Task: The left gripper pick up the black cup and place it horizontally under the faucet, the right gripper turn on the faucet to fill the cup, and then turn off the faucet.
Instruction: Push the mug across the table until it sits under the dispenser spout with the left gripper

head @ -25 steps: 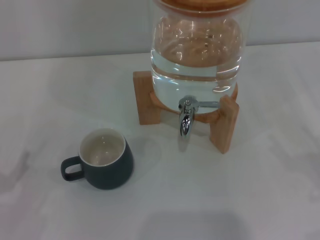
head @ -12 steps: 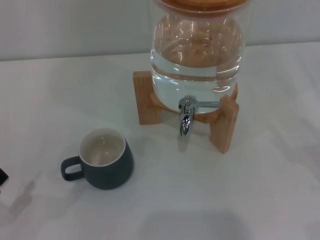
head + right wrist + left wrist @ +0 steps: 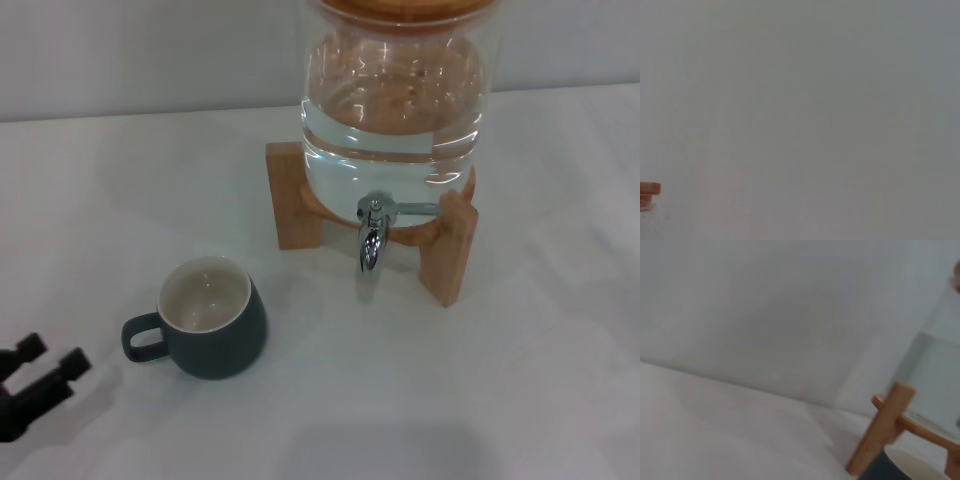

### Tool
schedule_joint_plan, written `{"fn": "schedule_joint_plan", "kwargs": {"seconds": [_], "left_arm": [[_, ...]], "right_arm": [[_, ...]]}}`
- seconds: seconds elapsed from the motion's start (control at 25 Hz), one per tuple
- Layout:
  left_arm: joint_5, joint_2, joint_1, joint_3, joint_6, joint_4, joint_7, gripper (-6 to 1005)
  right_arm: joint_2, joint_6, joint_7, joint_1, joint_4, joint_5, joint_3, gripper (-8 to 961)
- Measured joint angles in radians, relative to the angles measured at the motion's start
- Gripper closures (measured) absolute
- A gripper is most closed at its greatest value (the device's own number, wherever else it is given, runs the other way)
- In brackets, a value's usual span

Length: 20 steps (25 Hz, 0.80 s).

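Nearby — left gripper, black cup

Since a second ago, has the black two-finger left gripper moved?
Yes. The left gripper has entered at the head view's lower-left edge, advancing toward the stationary black cup, fingers open.

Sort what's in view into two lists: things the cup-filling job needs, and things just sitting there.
Needed for the job:
- black cup, upright on the table, left of the faucet
- faucet, nothing under its spout
- left gripper, open, at the table's near left, apart from the cup
- glass jar of water

Just there:
- wooden stand under the jar
- white table
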Motion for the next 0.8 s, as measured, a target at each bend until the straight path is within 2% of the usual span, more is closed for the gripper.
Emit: {"fn": "schedule_joint_plan", "kwargs": {"seconds": [0.16,0.4,0.8], "left_arm": [[0.062,-0.001,-0.040,0.001,0.038,-0.005,-0.017,111],[0.080,-0.001,-0.073,0.007,0.076,-0.006,-0.026,110],[0.077,-0.001,-0.116,0.133,0.174,0.000,-0.067,126]], "right_arm": [[0.001,0.005,0.000,-0.003,0.000,0.003,0.000,111],[0.001,0.006,0.000,-0.004,-0.001,0.012,0.000,111],[0.002,0.007,-0.001,0.005,-0.008,0.014,0.001,112]]}}
